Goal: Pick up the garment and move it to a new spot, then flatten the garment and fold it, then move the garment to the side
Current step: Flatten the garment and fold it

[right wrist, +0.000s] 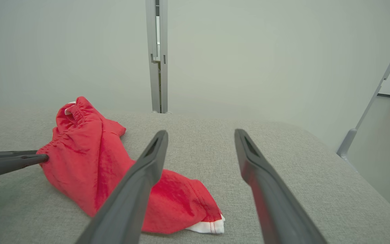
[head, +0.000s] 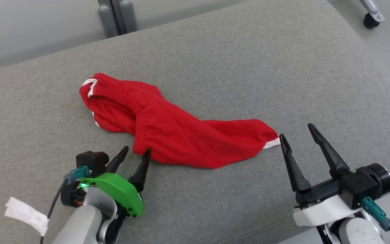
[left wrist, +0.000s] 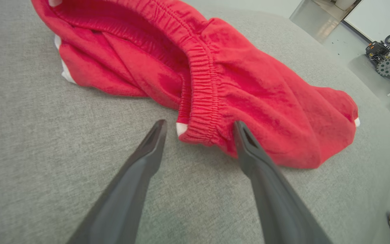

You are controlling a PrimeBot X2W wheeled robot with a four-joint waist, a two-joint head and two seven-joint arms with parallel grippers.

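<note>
The shorts (head: pixel 171 135) lie bunched and unflattened mid-bench (head: pixel 249 67), toward the front edge. Both grippers have their fingers apart and hold nothing. The left gripper (head: pixel 136 149) has the waistband (left wrist: pixel 198 101) end between its fingers, and the right gripper (head: pixel 296 131) is just beside the white hem (head: pixel 271 145). The risk is that a close pinches 2 layers, or bench cover too, so pulling drags the bunch rather than spreading it.

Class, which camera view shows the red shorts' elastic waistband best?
The left wrist view: the waistband runs down the middle, close, gathers sharp. The head view shows it smaller; the right wrist view, a short stretch at the far end.
</note>
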